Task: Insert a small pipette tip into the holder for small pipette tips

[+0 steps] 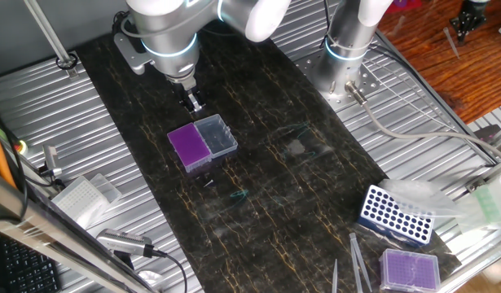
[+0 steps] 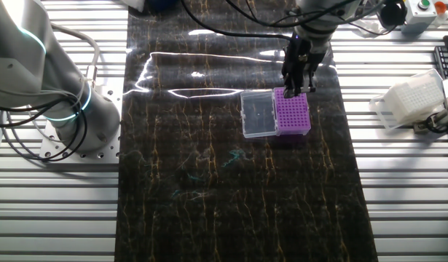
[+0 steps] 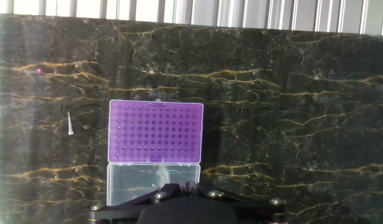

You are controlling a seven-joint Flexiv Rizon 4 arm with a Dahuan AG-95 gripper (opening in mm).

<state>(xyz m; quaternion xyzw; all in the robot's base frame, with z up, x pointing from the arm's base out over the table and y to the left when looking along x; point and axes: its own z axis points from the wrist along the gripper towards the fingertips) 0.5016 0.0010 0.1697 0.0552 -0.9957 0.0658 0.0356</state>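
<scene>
Pincer: the pincer is hanging well above the worktop, at about 12 o'clock of the holder in the one fixed view. In the other fixed view its dark fingers are overlapping the upper edge of the purple grid. The fingers are pressed together. The hand view is showing only the black base of the pincer at its lower edge.

Holder for small pipette tips: the holder for small pipette tips is lying flat on the dark marbled mat. Its clear lid is lying open at 6 o'clock of the purple grid in the hand view, joined edge to edge with it.

Small pipette tip: the small pipette tip is lying on its side on the mat at 9 o'clock of the holder in the hand view, near it but not touching. In the one fixed view it is showing as a tiny sliver at 6 o'clock of the holder.

Other things: a blue rack, a lidded purple box and grey tweezers are sitting well apart from the holder, at about 4 o'clock in the one fixed view.
</scene>
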